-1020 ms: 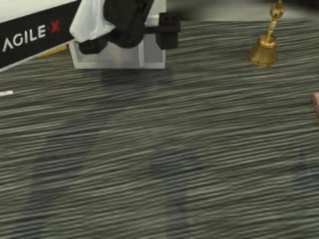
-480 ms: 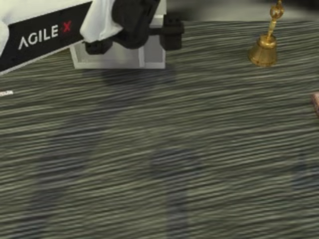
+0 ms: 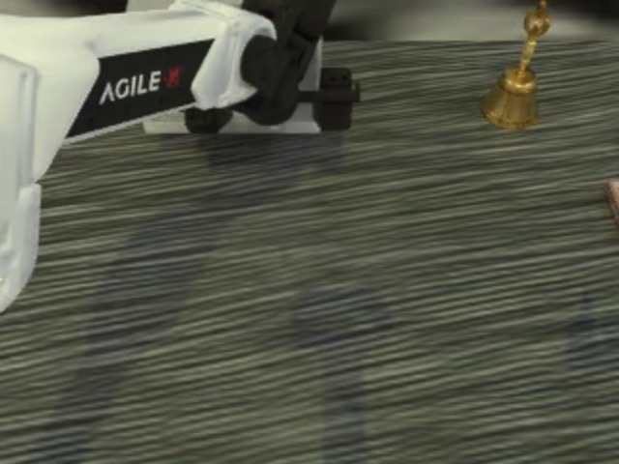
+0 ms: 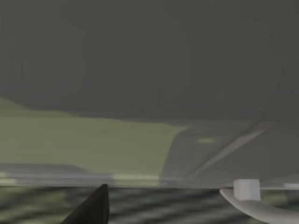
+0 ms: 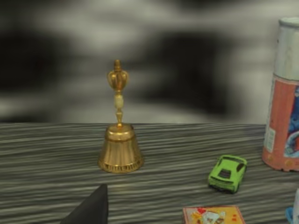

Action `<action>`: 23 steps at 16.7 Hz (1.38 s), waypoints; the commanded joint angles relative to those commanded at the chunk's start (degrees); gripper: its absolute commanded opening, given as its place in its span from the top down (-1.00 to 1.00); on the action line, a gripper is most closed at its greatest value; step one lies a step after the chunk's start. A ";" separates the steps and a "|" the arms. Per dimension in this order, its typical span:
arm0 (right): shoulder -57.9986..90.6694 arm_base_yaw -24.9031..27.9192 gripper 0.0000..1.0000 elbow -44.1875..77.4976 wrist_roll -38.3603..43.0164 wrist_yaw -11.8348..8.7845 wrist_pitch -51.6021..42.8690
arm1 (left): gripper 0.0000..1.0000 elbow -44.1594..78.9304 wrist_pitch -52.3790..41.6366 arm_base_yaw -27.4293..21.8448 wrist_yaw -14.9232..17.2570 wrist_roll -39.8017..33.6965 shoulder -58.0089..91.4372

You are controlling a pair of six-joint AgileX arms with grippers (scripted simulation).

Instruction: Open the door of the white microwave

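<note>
White microwave: stands at the far edge of the worktop, left of centre in the top view, mostly hidden beneath the left arm; only a strip of its pale front shows.
Door: fills the left wrist view as a broad grey translucent pane, pale trim along its lower edge.
Left pincer: dark, at the microwave's right end, close against it; whether its fingers are spread or pressed together cannot be told.
Right pincer: one dark fingertip in its wrist view; finger state cannot be told.
Brass bell: upright, far right.
Green toy car: near a tall can.
</note>
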 joint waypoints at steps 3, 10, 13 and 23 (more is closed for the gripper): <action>0.00 0.00 -1.00 0.00 0.00 0.00 0.00 | -0.70 0.00 0.00 0.00 0.00 0.00 0.00; 0.00 0.00 -1.00 0.00 0.00 0.00 0.00 | 0.36 0.00 0.00 0.00 0.00 0.00 0.00; 0.00 0.00 -1.00 0.00 0.00 0.00 0.00 | 0.81 0.00 0.00 0.00 0.00 0.00 0.00; 0.00 0.00 -1.00 0.00 0.00 0.00 0.00 | 1.00 -3.22 -0.50 -1.93 0.89 -0.23 -1.74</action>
